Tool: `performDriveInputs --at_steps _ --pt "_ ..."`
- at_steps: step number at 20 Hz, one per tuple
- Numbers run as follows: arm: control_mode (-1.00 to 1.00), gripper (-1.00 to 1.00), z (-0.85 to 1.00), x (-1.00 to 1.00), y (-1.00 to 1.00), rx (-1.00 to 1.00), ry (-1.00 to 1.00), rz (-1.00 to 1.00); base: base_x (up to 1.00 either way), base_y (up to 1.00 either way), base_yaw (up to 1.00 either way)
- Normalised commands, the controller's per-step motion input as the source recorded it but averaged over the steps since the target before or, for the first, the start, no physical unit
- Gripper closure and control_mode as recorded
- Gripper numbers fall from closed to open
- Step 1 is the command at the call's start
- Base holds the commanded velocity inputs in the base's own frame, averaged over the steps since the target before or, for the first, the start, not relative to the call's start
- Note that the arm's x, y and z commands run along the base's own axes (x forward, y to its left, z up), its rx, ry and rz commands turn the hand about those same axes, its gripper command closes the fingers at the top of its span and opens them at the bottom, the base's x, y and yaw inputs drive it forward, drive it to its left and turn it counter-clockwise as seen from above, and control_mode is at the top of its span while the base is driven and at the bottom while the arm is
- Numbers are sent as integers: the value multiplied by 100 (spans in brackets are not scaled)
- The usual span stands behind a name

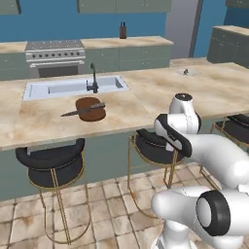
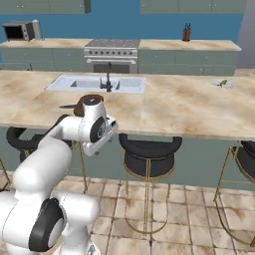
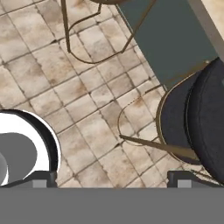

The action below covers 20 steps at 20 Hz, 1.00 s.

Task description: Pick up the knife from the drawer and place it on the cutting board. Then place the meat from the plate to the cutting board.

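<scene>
Brown cutting board (image 1: 90, 109): one; knife (image 1: 82, 111): one.

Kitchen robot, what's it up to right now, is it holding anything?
Nothing is in its grip: the gripper is open and empty, pointing down at the tiled floor beside a black bar stool. The knife already lies across the cutting board on the island counter, near the sink. The meat is still on the plate, far along the counter, so that part isn't done yet.
</scene>
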Motion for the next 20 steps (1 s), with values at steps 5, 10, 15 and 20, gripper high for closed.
performDriveInputs --at_steps 5,10,15,20 --pt "100 -100 0 0 0 0 0 0 0 -100 -5" --pt "100 -100 0 0 0 0 0 0 0 -100 0" --pt "100 -100 0 0 0 0 0 0 0 -100 0" --pt "100 -100 0 0 0 0 0 0 3 -100 0"
